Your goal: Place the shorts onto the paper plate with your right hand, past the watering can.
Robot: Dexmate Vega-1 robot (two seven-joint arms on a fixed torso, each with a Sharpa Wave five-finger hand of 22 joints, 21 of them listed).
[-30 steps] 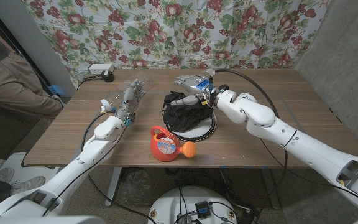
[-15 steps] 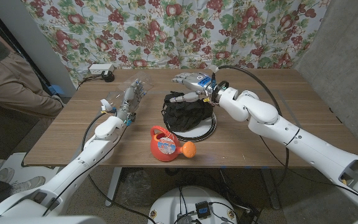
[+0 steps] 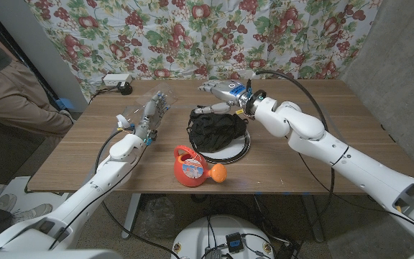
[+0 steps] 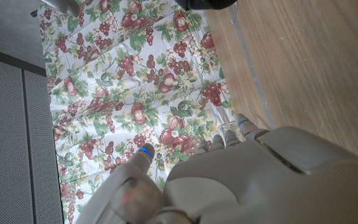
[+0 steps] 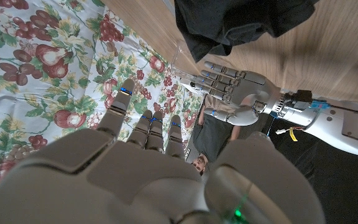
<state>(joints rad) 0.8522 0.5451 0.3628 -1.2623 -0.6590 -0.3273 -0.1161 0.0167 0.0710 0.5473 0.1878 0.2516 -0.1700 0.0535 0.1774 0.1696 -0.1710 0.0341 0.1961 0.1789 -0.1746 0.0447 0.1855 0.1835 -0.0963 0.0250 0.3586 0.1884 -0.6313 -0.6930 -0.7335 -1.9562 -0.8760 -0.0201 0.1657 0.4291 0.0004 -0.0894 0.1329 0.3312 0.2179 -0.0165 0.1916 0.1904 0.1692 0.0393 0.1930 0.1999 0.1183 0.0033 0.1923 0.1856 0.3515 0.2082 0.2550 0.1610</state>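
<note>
I see the shorts heaped on the paper plate, hiding most of it. My right hand hovers at plate's 12 o'clock, fingers apart, holding nothing. Watering can at 7 o'clock.

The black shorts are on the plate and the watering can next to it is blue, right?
Not quite. The head view shows the watering can is red, not blue. The black shorts do lie on the plate.
</note>
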